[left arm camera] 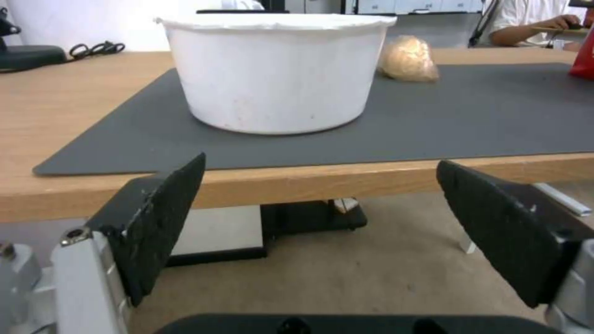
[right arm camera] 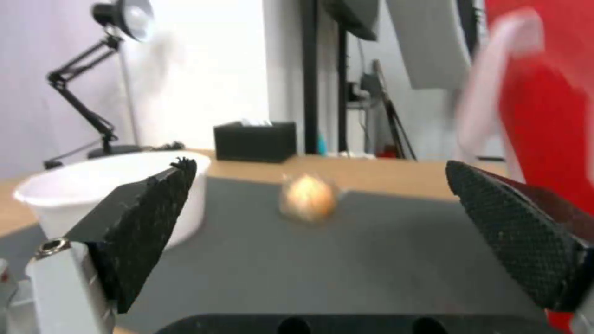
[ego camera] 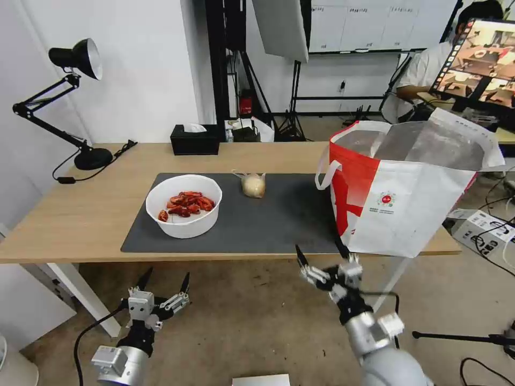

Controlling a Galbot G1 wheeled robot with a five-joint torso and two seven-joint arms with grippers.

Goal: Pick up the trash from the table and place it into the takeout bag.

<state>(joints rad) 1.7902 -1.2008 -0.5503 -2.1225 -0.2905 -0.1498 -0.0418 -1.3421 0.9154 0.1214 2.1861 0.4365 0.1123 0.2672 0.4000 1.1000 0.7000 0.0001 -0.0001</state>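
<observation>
From the head camera, the table (ego camera: 80, 214) runs left to right with the dark grey mat (ego camera: 279, 220) on it. The white bowl of crayfish shells (ego camera: 184, 205) sits on the mat's left part, near the front edge. The small beige knotted bag (ego camera: 253, 185) lies farther back, about mid-mat, well apart from the bowl. The takeout bag (ego camera: 407, 187) stands open on the table's right end, foil lining showing. Both arms are in front of the table edge: the left gripper (ego camera: 164, 283) with its fingers spread, below and slightly left of the bowl; the right gripper (ego camera: 321, 255) also spread, above table-top height at the front edge, just left of the takeout bag's near corner. The bowl lies straight ahead of the left arm, so that arm looks the better placed for it; the knotted bag lies ahead and left of the right gripper.

From the left wrist, the left gripper (left arm camera: 322, 204) frames the table edge between wide-apart jaws, holding nothing. The bowl (left arm camera: 275, 69) stands ahead and higher, the knotted bag (left arm camera: 408, 59) behind it.

From the right wrist, the right gripper (right arm camera: 322, 218) is likewise wide apart and empty. The knotted bag (right arm camera: 308, 197) lies dead ahead on the mat (right arm camera: 371, 260), the bowl (right arm camera: 99, 185) off to one side, the takeout bag's red wall (right arm camera: 545, 93) close on the other.
</observation>
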